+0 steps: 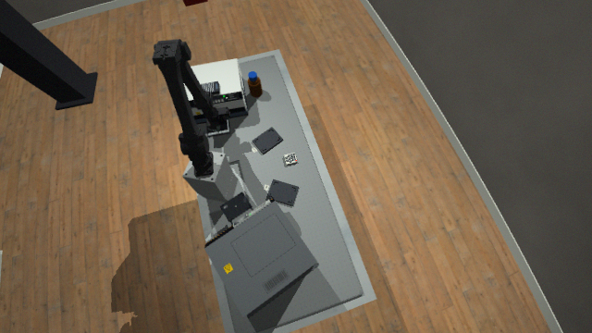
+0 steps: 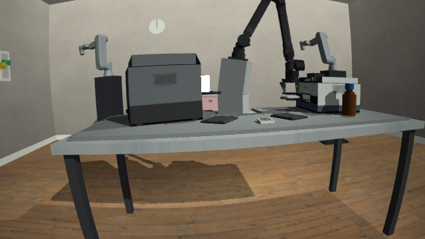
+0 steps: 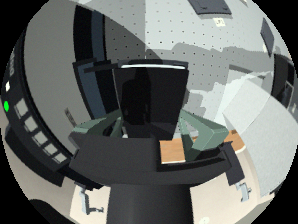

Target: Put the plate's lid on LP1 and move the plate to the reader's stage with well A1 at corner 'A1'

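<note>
My gripper (image 1: 218,124) (image 2: 289,93) (image 3: 150,111) points down beside the dispenser (image 1: 217,76) (image 2: 333,94). Its fingers stand wide, against the two sides of the lid (image 2: 294,93) (image 3: 150,92), which lies flat and dark between them in the wrist view. The plate and the dispenser's stage are largely hidden below; I cannot tell the gap under the lid. The reader (image 1: 264,245) (image 2: 164,89) stands at the other end, its stage (image 1: 236,204) out in front. Two dark locator pads (image 1: 267,141) (image 1: 283,192) carry nothing; their names are unreadable here. Well A1 cannot be made out.
The brown bottle (image 1: 254,87) (image 2: 349,103) with a blue cap stands upright beside the dispenser. A small pale block (image 1: 290,159) (image 2: 265,121) lies near the two pads. The arm's grey pedestal (image 1: 210,178) (image 2: 234,83) rises between dispenser and reader.
</note>
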`<state>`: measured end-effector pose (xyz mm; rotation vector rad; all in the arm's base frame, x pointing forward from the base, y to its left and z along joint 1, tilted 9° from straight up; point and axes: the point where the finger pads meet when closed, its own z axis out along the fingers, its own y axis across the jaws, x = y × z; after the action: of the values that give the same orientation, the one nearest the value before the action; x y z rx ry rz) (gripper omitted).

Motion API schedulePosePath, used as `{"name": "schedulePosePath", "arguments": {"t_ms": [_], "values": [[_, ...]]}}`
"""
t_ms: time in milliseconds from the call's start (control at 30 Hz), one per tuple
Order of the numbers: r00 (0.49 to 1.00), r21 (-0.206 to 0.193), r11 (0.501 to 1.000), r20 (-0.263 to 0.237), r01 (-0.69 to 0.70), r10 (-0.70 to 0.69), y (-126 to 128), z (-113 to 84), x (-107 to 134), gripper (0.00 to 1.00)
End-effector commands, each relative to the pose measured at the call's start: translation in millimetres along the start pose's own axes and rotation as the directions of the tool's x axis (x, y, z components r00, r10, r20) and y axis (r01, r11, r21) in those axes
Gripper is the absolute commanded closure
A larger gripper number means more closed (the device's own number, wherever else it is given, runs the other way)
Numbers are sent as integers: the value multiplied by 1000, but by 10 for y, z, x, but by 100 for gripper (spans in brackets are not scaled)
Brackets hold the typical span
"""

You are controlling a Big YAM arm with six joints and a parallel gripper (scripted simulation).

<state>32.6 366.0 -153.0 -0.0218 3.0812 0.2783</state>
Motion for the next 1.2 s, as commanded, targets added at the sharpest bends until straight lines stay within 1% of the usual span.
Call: {"name": "schedulePosePath", "arguments": {"t_ms": [0, 100, 167, 333, 467, 567, 667, 733, 833, 900, 967, 1000, 1167], "values": [[1000, 13, 1000, -1, -1, 1, -58, 0, 35, 15], [1000, 15, 1000, -1, -1, 1, -19, 17, 30, 15], [1000, 13, 1000, -1, -1, 1, -3, -40, 27, 15], [1000, -25, 1000, 3, -2, 2, 102, -95, 16, 15], [1000, -24, 1000, 3, -2, 2, 93, -73, 18, 15], [1000, -4, 1000, 2, -1, 1, -6, -42, 27, 15], [1000, 3, 1000, 1, 0, 0, -29, -99, 28, 15], [1000, -2, 1000, 1, -1, 1, 20, -109, 24, 15], [1000, -20, 1000, 3, -1, 1, 91, -123, 17, 15], [1000, -23, 1000, 3, -1, 1, 106, -139, 16, 15], [1000, -23, 1000, 3, -1, 1, 106, -139, 16, 15], [1000, -17, 1000, 3, -1, 1, 95, -136, 19, 15], [1000, -15, 1000, 2, -1, 1, 81, -195, 19, 15]]}}
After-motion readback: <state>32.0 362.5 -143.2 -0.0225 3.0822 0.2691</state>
